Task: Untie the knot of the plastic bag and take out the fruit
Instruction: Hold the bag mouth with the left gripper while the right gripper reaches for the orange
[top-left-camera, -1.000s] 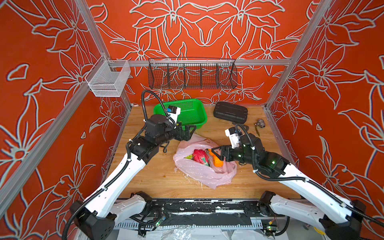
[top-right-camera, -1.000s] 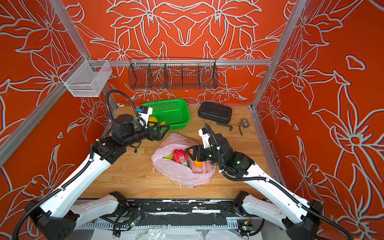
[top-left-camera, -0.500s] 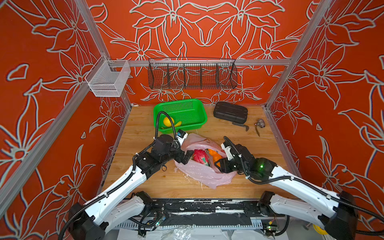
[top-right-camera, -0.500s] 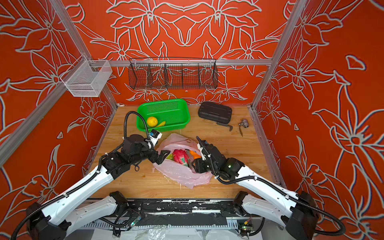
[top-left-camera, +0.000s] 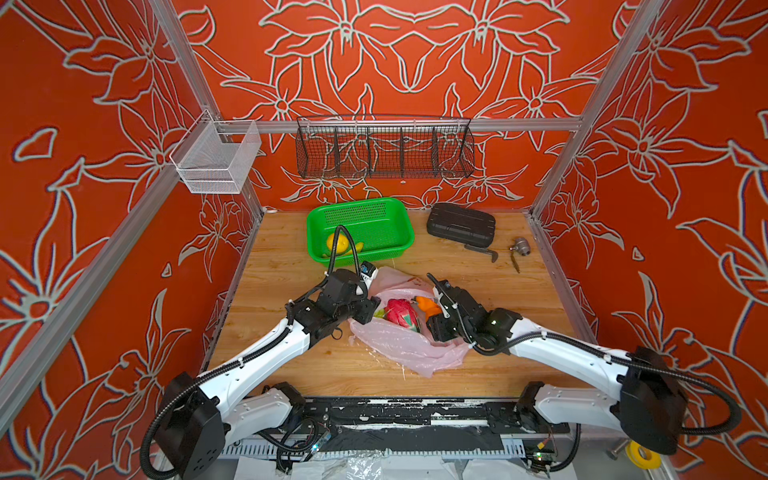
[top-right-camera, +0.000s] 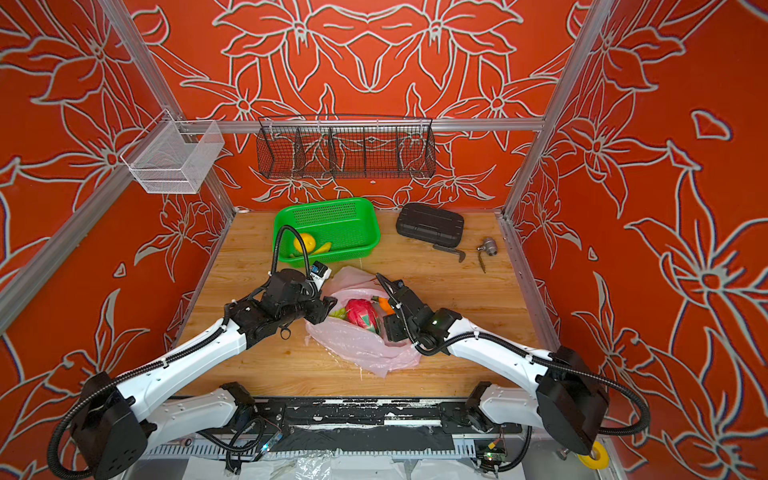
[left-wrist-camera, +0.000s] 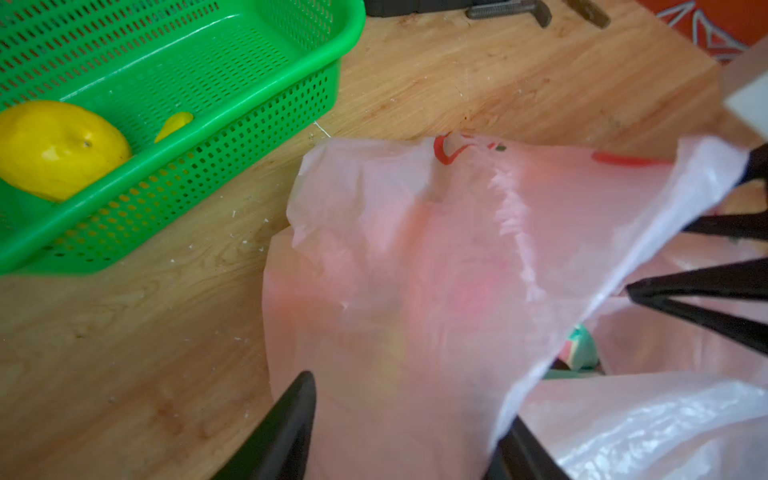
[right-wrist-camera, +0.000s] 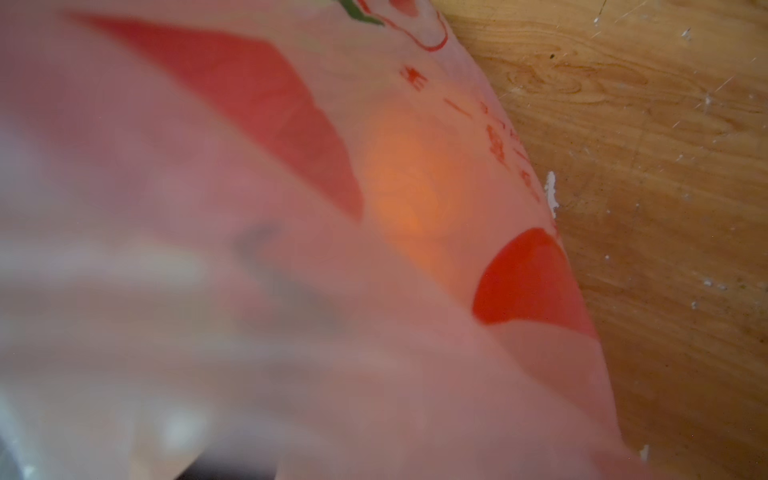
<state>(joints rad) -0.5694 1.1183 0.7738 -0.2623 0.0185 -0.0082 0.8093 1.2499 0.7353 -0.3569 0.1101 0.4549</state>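
Left wrist view is showing the green basket (left-wrist-camera: 340, 41) sitting on the table (left-wrist-camera: 124, 332), with a yellow round fruit (left-wrist-camera: 58, 149) and a banana tip (left-wrist-camera: 174, 124) lying inside it; in both top views this basket is standing at the back, left of the middle. Near its front edge but apart from it, the plastic bag (left-wrist-camera: 395, 249) is lying crumpled on the table, its mouth gaping upward. The left tool (left-wrist-camera: 411, 399) is hovering at the bag's left rim, its jaws standing released and well apart, straddling one sheet of the pink film without pinching it. Inside the open mouth, a green piece (top-left-camera: 379, 312), a pink-red dragon fruit (top-left-camera: 401, 314) and an orange fruit (top-left-camera: 428, 306) are sitting side by side. The right tool (top-left-camera: 434, 328) is sitting low in the bag's right side, just beside the orange fruit. Film is covering the right wrist view, where only an orange glow is showing through, so I cannot tell whether this tool is released or clenched. Farther right, toward the back, a black case (top-left-camera: 461, 224), an L-shaped bar (top-left-camera: 482, 251) and a metal fitting (top-left-camera: 520, 247) are lying well apart from the bag.
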